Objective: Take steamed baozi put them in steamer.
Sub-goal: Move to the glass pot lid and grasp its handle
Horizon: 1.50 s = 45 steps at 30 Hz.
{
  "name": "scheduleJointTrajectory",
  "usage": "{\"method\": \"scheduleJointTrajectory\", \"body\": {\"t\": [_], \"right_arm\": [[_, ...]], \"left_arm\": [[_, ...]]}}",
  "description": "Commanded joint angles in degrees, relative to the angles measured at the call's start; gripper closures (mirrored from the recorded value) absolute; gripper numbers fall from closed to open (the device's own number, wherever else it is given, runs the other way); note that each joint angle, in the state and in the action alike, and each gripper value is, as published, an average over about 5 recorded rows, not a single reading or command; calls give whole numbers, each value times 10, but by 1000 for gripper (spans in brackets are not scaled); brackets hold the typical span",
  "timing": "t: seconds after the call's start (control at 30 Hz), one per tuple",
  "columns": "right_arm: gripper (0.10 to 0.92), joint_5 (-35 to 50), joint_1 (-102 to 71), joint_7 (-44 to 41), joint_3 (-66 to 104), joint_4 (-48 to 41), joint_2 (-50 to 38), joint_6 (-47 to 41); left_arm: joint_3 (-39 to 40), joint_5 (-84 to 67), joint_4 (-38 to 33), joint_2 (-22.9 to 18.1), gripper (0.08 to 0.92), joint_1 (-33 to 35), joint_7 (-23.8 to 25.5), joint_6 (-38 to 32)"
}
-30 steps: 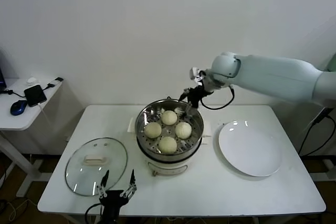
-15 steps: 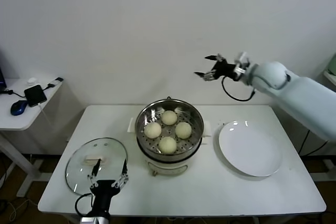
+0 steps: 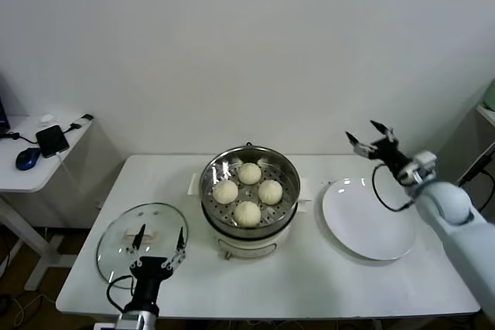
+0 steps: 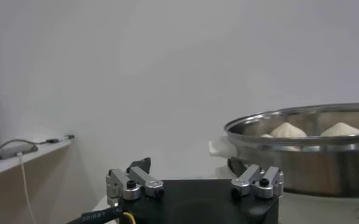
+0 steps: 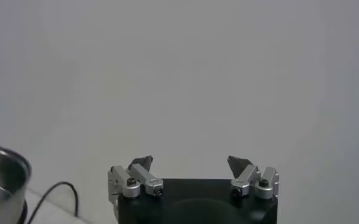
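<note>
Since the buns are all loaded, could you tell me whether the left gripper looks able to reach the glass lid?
Probably yes: the open left gripper hangs at the near edge of the glass lid, and nothing lies between them.

A plain white wall (image 3: 232,36) is standing behind a white table (image 3: 309,268); a smaller side desk (image 3: 31,171) is sitting left of it.

four baozi (image 3: 247,192) in steamer (image 3: 288,171); lid (image 3: 116,241) left, plate (image 3: 371,222) right.
</note>
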Motion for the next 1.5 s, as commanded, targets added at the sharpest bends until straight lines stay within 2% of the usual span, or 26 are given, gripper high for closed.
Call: {"method": "scheduleJointTrajectory", "body": {"t": [0.03,0.23,0.4,0.47,0.63,0.87,1.17,1.5], "right_arm": [[203,-37,-326,-8,216,6,142,160],[203,-73,-349,-12,185,6,206,200],[203,-105,-356,7,176,11,230,195],[203,-116,-359,17,174,17,233,189],[203,-118,-365,31,175,41,227,161],[203,-114,-363,34,180,53,214,136],[203,-110,-357,37,182,68,212,123],[203,-111,-356,38,184,71,211,117]], "left_arm": [[-6,73,28,14,177,-15,-60,-20],[-15,231,73,34,177,-26,-131,-50],[-31,496,144,67,177,-36,-222,-41],[-39,579,176,85,177,-40,-243,-31],[-49,651,246,130,177,-55,-222,19],[-66,660,304,141,177,-79,-202,77],[-69,645,320,142,177,-101,-199,104],[-48,635,295,124,177,-118,-159,118]]}}
